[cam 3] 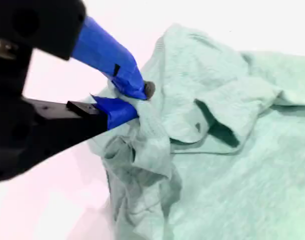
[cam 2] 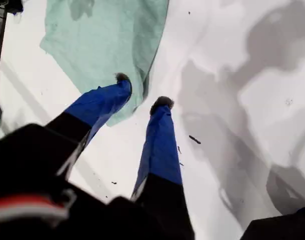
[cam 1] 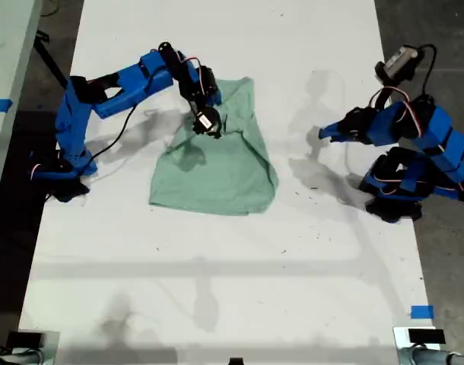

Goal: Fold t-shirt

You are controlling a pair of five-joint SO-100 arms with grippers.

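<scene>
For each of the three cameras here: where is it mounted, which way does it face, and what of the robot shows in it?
Exterior view: overhead, looking down on the white table, both blue arms and the t-shirt.
First wrist view: on my first gripper, jaws open above the table near the shirt's edge.
Second wrist view: on my second gripper, pinching bunched shirt cloth.
All three views show the t-shirt.

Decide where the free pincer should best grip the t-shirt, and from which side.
Probably the flat corner of the t-shirt toward the exterior view's right, coming from that side: it lies free at the cloth's edge, nearest my open first pincer, while my second pincer pinches the bunched part.
</scene>
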